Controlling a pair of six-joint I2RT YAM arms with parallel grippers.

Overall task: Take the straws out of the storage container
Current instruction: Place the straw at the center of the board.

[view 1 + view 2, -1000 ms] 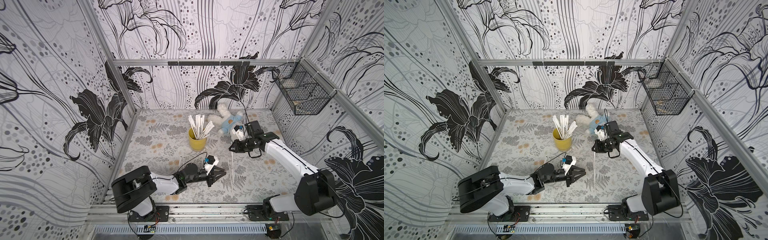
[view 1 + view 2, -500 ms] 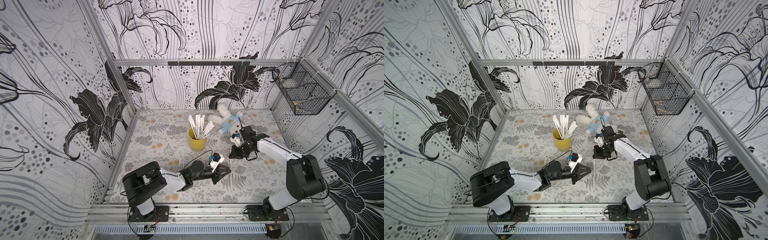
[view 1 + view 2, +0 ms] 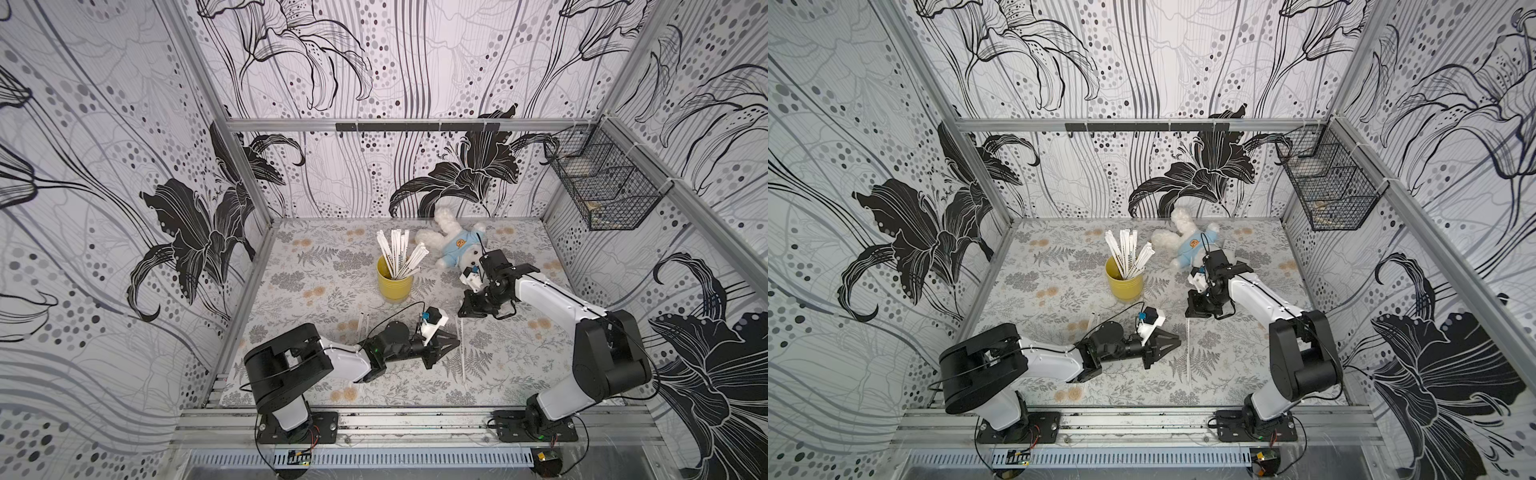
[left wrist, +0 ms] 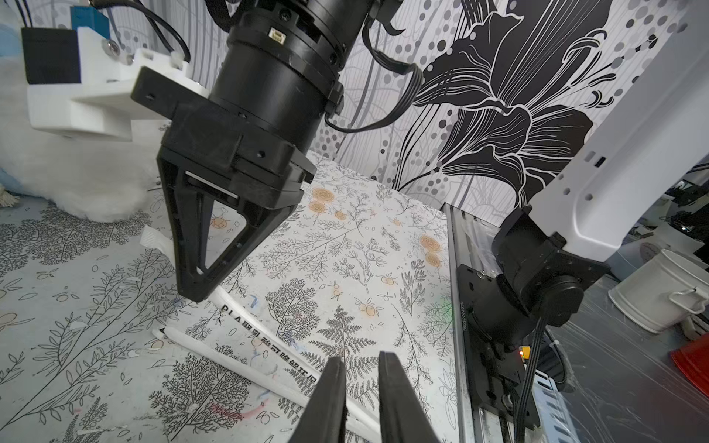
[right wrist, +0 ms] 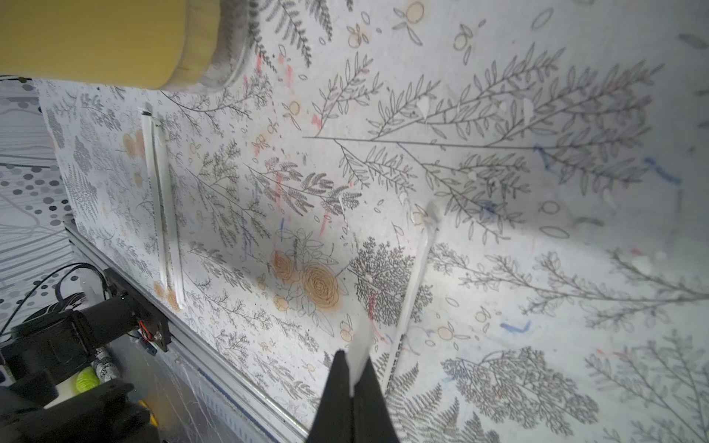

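**Right gripper clamped on a straw end; most straws in the cup**

Top views: in both, the storage container [image 3: 394, 286] [image 3: 1125, 286] stands upright mid-worktop [image 3: 316, 291]. The straws [image 3: 399, 253] [image 3: 1128, 253] stand in it, fanned out above the rim. The teddy [image 3: 457, 247] lies near the cup, toward the back wall. A straw pair [image 3: 362, 328] [image 3: 1092, 326] lies flat between the cup and the left arm. A loose straw [image 3: 460, 353] [image 3: 1189, 353] lies flat between the two grippers. The right gripper [image 3: 463, 312] [image 3: 1192, 313] points down, with its tips at that straw's far end. The left gripper [image 3: 457, 344] [image 3: 1177, 343] hovers just beside the straw's middle.

Left wrist: the left gripper [image 4: 360, 383] is part open with a narrow gap and nothing in it. The right gripper [image 4: 192, 293] is ahead, tips together and held above the worktop. The pinched straw [image 4: 226, 303] runs out from under them, lettering visible.

Right wrist: the right gripper [image 5: 353, 383] is closed, and the white paper end of the pinched straw [image 5: 360, 345] sticks out between its tips. The loose straw [image 5: 416, 284] lies flat just beside it. The straw pair [image 5: 163, 214] is further off, near the storage container [image 5: 96, 38].
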